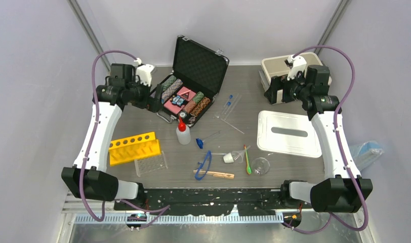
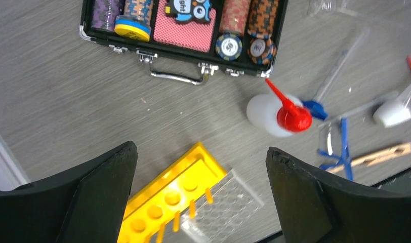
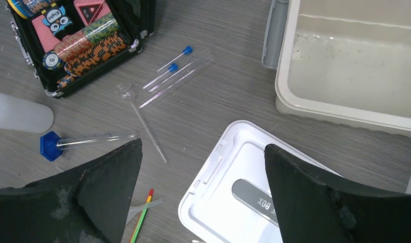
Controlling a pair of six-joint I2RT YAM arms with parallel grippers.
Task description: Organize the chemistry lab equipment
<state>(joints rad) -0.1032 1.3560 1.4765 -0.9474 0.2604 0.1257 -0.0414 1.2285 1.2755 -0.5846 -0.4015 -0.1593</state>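
At the upper left of the top view the left gripper (image 2: 198,150) hangs over the table (image 1: 137,119) beside the open black case (image 1: 191,88) of chips; its wrist view shows the jaws spread wide with nothing between them. Below it, at lower left, the yellow rack (image 1: 134,148) lies with the clear rack (image 1: 151,163) just beside its right end. In the middle, the squeeze bottle (image 1: 182,132) stands upright just in front of the case. To its right a large blue-capped tube (image 1: 206,139) lies flat, and below that the goggles (image 1: 204,164) touch the wooden clamp (image 1: 214,174) near the front edge. Above, to the right of the case, two thin blue-capped tubes (image 1: 228,104) lie side by side. Further right, the green spatula (image 1: 247,163) lies between a small white piece (image 1: 229,158) and a clear funnel (image 1: 260,165). The white lid (image 1: 287,132) lies flat at centre right. At the upper right the right gripper (image 3: 202,146) hangs beside the beige bin (image 3: 355,66), jaws also wide and empty.
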